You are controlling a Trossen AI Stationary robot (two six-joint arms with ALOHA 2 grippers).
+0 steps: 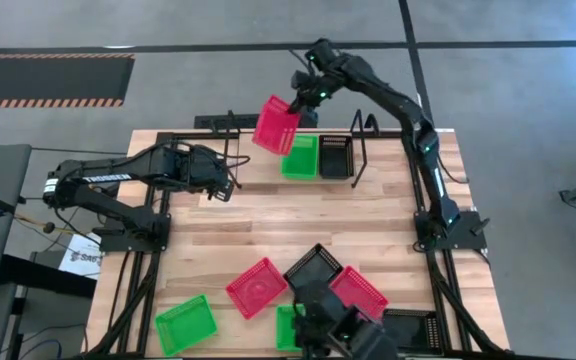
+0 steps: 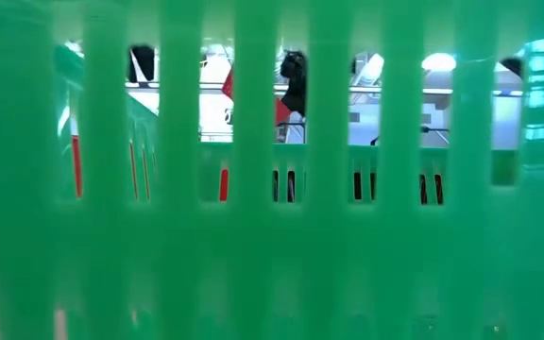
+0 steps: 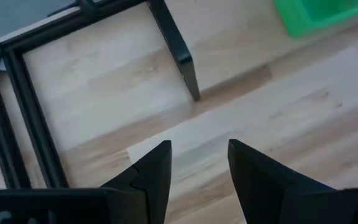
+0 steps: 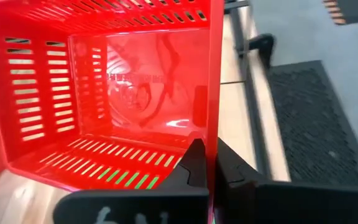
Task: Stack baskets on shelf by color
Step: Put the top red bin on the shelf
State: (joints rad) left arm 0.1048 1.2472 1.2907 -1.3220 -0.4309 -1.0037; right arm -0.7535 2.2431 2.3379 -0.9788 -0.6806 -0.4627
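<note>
My right gripper (image 1: 298, 103) is shut on a red basket (image 1: 276, 124) and holds it in the air over the left part of the shelf. A green basket (image 1: 300, 157) and a black basket (image 1: 335, 157) sit side by side on the shelf, between its black wire uprights (image 1: 361, 150). My left gripper (image 1: 226, 185) hovers open over the tabletop near the shelf's left end, with nothing between its fingers (image 3: 157, 165). A corner of the green basket (image 3: 316, 15) shows in its wrist view. My right gripper (image 4: 209, 155) pinches one side wall of the red basket at its rim (image 4: 211, 134), one finger inside the basket and one outside. The fingers slant down from the table's far side. The basket hangs tilted, its open side toward the wrist, clear of the shelf.
Near the table's front edge lie loose baskets: two green (image 1: 185, 323), two red (image 1: 358, 290) and two black (image 1: 408, 325). A green basket's slotted wall (image 2: 253, 189) fills the low view. A black frame (image 3: 17, 112) borders the tabletop at the far left.
</note>
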